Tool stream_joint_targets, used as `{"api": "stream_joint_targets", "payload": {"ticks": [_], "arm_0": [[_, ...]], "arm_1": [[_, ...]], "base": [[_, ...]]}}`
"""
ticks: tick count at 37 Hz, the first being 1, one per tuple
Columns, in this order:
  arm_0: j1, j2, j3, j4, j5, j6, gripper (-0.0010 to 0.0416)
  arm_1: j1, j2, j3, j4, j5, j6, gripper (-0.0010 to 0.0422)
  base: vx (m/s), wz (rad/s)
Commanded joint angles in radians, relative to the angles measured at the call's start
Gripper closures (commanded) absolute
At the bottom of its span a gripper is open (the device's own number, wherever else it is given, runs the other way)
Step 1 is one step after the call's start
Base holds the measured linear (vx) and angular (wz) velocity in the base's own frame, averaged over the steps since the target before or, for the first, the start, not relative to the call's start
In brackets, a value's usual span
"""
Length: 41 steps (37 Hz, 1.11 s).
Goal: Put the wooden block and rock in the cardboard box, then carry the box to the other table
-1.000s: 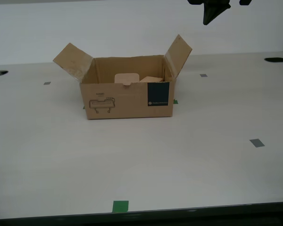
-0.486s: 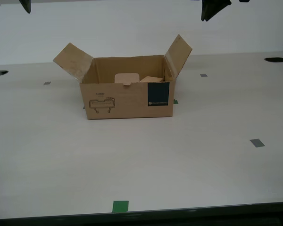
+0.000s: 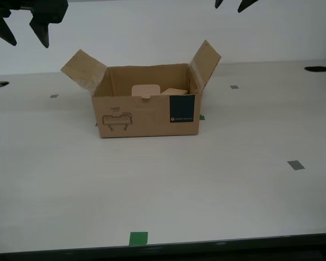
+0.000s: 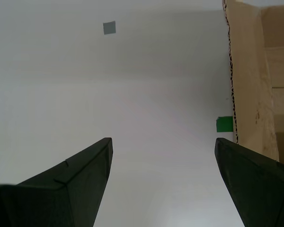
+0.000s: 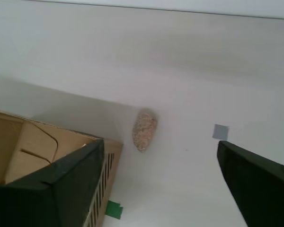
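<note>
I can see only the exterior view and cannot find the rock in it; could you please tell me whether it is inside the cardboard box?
Observer: No. The first wrist view shows the small mottled grey-brown rock lying on the white table, outside the brown cardboard box, close beside its wall.
Operator: Thank you. Is either arm holding anything?
Observer: My first pincer is open and empty, with the rock showing between its jaws.
Operator: And the other one?
Observer: My second pincer is open and empty too, over bare table beside the box, near a green tape mark.
</note>
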<state>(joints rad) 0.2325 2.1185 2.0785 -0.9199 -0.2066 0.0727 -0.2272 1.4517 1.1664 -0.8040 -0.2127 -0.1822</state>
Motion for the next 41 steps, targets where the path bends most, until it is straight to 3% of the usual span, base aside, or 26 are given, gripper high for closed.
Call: {"api": "stream_joint_targets", "payload": {"ticks": [1, 6, 15, 19, 41], "arm_0": [[0.003, 0.002, 0.002, 0.008, -0.005, 0.01, 0.0034], [0.003, 0.002, 0.002, 0.012, -0.005, 0.011, 0.0011], [0.005, 0.002, 0.002, 0.018, -0.007, 0.011, 0.0023], [0.009, -0.003, 0.002, 0.019, -0.037, 0.011, 0.0028], [0.031, -0.005, 0.034, 0.017, -0.037, -0.002, 0.0046]], "arm_1": [[0.002, 0.0, 0.0, 0.009, -0.007, -0.002, 0.0119], [0.004, 0.0, 0.0, 0.01, -0.007, -0.002, 0.0119], [0.006, 0.0, 0.0, 0.01, -0.007, -0.002, 0.0119], [0.006, 0.0, -0.001, 0.01, -0.007, -0.002, 0.0119], [0.008, 0.0, -0.001, 0.014, -0.007, -0.003, 0.0119]], "base": [[0.0, 0.0], [0.0, 0.0], [0.0, 0.0], [0.0, 0.0], [0.0, 0.0]]}}
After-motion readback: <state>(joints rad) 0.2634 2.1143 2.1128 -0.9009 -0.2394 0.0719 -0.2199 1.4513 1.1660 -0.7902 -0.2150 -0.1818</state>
